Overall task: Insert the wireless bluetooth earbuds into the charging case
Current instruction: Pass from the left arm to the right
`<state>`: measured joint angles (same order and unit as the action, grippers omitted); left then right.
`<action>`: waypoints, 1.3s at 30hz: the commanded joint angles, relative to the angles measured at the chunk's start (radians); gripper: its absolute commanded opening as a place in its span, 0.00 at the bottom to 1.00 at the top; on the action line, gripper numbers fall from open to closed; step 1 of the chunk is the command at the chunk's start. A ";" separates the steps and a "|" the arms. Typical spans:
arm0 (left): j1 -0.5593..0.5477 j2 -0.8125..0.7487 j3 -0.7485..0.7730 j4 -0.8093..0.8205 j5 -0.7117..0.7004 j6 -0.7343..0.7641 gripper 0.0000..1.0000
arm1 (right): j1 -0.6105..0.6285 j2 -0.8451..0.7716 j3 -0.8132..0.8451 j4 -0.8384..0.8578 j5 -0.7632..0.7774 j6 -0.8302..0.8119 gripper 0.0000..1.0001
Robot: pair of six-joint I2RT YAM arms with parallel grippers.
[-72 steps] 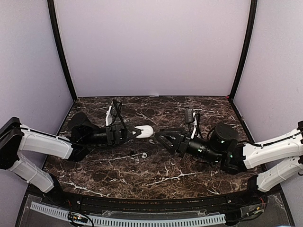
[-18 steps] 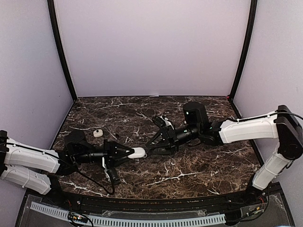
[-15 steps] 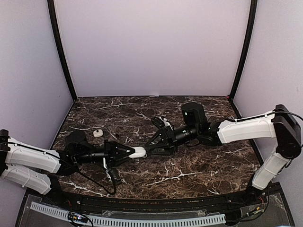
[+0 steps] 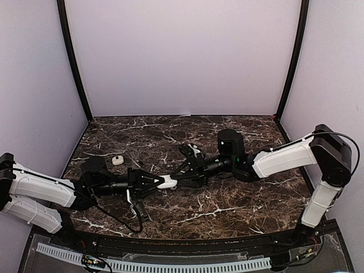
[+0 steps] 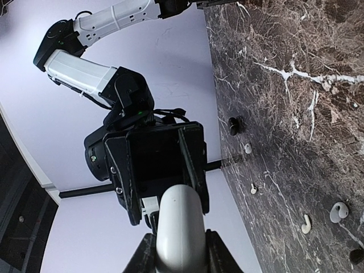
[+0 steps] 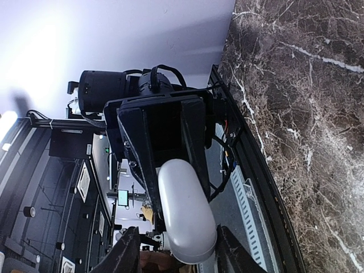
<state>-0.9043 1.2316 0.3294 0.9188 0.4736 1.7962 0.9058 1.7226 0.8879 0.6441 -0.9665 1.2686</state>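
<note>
Earbuds, tiny white stemmed bits, lie scattered on the marble table, apart from the white case, which the left gripper clamps while the right gripper straddles its end, jaws apart.

White oval charging case, closed, aloft, tiny earbuds lying loose

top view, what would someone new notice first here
Mid-table, a white charging case is caught from both ends: the left fingers pinch one end, the right fingers straddle the other. Tiny white earbuds lie loose on the dark marble table.
</note>
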 commanded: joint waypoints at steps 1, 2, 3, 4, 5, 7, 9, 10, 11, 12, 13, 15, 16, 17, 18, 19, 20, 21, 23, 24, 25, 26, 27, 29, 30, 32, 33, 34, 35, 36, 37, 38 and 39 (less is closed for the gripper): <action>-0.007 0.004 0.030 0.037 0.004 0.011 0.16 | 0.013 0.016 -0.008 0.135 -0.019 0.058 0.43; -0.008 0.007 0.030 0.042 0.003 0.010 0.15 | 0.014 0.019 -0.009 0.134 -0.018 0.058 0.42; -0.008 0.009 0.030 0.049 0.003 0.008 0.16 | 0.015 0.020 -0.010 0.136 -0.017 0.059 0.40; -0.008 0.012 0.028 0.054 0.004 0.008 0.16 | 0.015 0.024 -0.011 0.139 -0.017 0.062 0.37; -0.009 0.014 0.028 0.060 0.006 0.007 0.17 | 0.016 0.027 -0.014 0.149 -0.017 0.066 0.36; -0.010 0.020 0.027 0.073 0.011 0.001 0.18 | 0.016 0.032 -0.019 0.176 -0.017 0.082 0.32; -0.010 0.024 0.025 0.086 0.018 -0.006 0.19 | 0.016 0.036 -0.023 0.188 -0.013 0.089 0.26; -0.010 0.025 0.025 0.088 0.020 -0.009 0.20 | 0.016 0.035 -0.025 0.184 -0.007 0.088 0.23; -0.010 0.026 0.025 0.089 0.019 -0.011 0.21 | 0.016 0.032 -0.028 0.182 0.000 0.085 0.20; -0.011 0.028 0.025 0.089 0.019 -0.013 0.23 | 0.017 0.029 -0.031 0.181 0.007 0.084 0.15; -0.011 0.028 0.025 0.089 0.016 -0.017 0.26 | 0.016 0.025 -0.032 0.182 0.011 0.082 0.12; -0.013 0.028 0.023 0.094 0.008 -0.030 0.36 | 0.015 0.018 -0.036 0.186 0.012 0.081 0.11; -0.013 0.028 0.021 0.100 0.003 -0.037 0.41 | 0.015 0.014 -0.038 0.184 0.014 0.079 0.11; -0.014 0.027 0.018 0.109 -0.001 -0.045 0.46 | 0.014 0.009 -0.042 0.181 0.018 0.077 0.11; -0.015 0.025 0.013 0.121 -0.002 -0.054 0.50 | 0.013 0.000 -0.043 0.168 0.026 0.065 0.10; -0.015 0.023 0.006 0.139 -0.001 -0.066 0.58 | 0.012 -0.008 -0.044 0.143 0.035 0.049 0.09; -0.015 0.021 -0.002 0.158 0.002 -0.080 0.67 | 0.010 -0.019 -0.046 0.118 0.046 0.029 0.09; -0.015 0.019 -0.014 0.175 0.002 -0.093 0.73 | 0.007 -0.034 -0.052 0.102 0.057 0.017 0.09; -0.015 0.011 -0.036 0.202 0.001 -0.120 0.95 | -0.004 -0.056 -0.063 0.071 0.077 -0.008 0.09; -0.015 0.006 -0.051 0.218 -0.004 -0.141 0.99 | -0.012 -0.067 -0.069 0.062 0.085 -0.017 0.09; -0.020 -0.001 -0.068 0.229 -0.017 -0.153 0.99 | -0.016 -0.081 -0.075 0.041 0.097 -0.035 0.09; -0.028 -0.011 -0.087 0.238 -0.042 -0.161 0.99 | -0.022 -0.100 -0.077 0.010 0.112 -0.062 0.09; -0.039 -0.024 -0.108 0.247 -0.065 -0.180 0.99 | -0.024 -0.113 -0.075 -0.040 0.131 -0.098 0.09; -0.048 -0.053 -0.157 0.296 -0.083 -0.269 0.99 | -0.034 -0.165 -0.058 -0.187 0.175 -0.185 0.09; -0.050 -0.070 -0.181 0.310 -0.085 -0.314 0.99 | -0.038 -0.184 -0.046 -0.254 0.201 -0.234 0.09; -0.058 -0.103 -0.213 0.331 -0.085 -0.423 0.99 | -0.048 -0.221 -0.026 -0.373 0.263 -0.336 0.09; -0.064 -0.123 -0.223 0.339 -0.091 -0.496 0.99 | -0.053 -0.240 -0.019 -0.417 0.298 -0.375 0.09; -0.069 -0.136 -0.223 0.348 -0.116 -0.590 0.99 | -0.056 -0.256 -0.016 -0.451 0.327 -0.409 0.09; -0.081 -0.151 -0.215 0.351 -0.174 -0.707 0.99 | -0.060 -0.277 -0.014 -0.480 0.363 -0.442 0.09; -0.088 -0.169 -0.195 0.338 -0.223 -0.818 0.99 | -0.063 -0.291 -0.012 -0.503 0.399 -0.476 0.09; -0.091 -0.189 -0.181 0.309 -0.251 -0.915 0.99 | -0.065 -0.303 -0.010 -0.522 0.443 -0.511 0.09; -0.091 -0.206 -0.170 0.270 -0.258 -0.990 0.99 | -0.065 -0.315 -0.011 -0.533 0.473 -0.554 0.09; -0.091 -0.219 -0.163 0.234 -0.251 -1.055 0.99 | -0.066 -0.326 -0.014 -0.539 0.503 -0.593 0.09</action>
<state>-0.9867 1.0760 0.1207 1.1908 0.3149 1.1721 0.8494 1.4441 0.8505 0.2207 -0.6365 0.8867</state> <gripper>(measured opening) 0.991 0.216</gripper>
